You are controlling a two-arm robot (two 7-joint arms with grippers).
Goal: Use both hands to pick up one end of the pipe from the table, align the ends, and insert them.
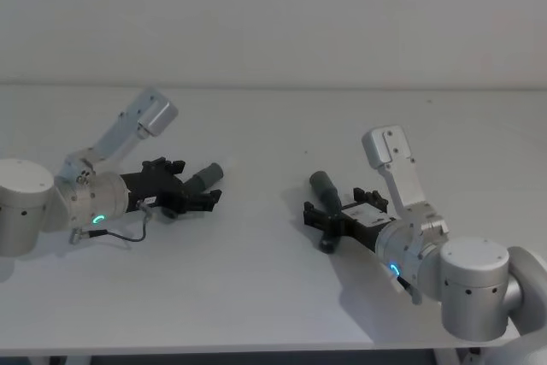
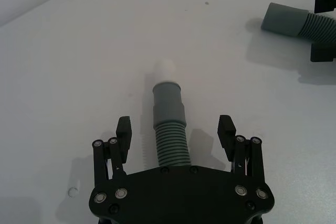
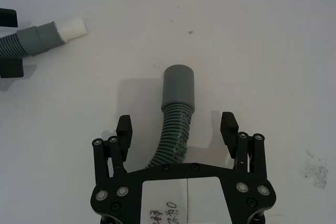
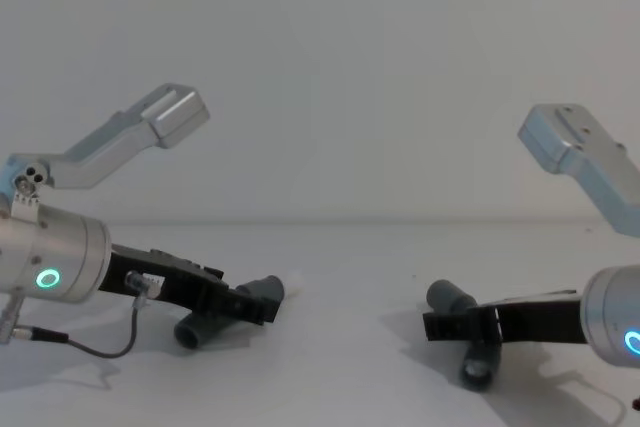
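Well to the left of the small dark speck (image 1: 306, 153) on the white table (image 1: 256, 297), the left gripper (image 2: 175, 123) sits low over the surface and points in toward the speck; its fingers (image 2: 124, 129) are spread wide, one on each side of the left pipe piece (image 2: 170, 142), and neither touches the ribbed hose that runs between them; that piece lies on the table to the speck's left, its smooth grey cuff (image 2: 168, 103) reaching out past the fingertips and ending in a narrower white tip (image 2: 166, 70) that faces the speck; from the chest camera its cuff end shows a little higher than its ribbed end, though I cannot tell whether the cuff itself touches the surface.

Just right of the speck and nearer the robot lies the right pipe piece (image 3: 173, 137), curved, with its plain hollow socket cuff (image 3: 178, 87) turned toward the speck and the far side of the table; the right gripper (image 3: 176, 120) is low over it on the speck's right, likewise opened wide, with a finger on either side of the ribbed part and a clear gap between each pad and the hose; the two cuffs are well apart, with the speck roughly between them.
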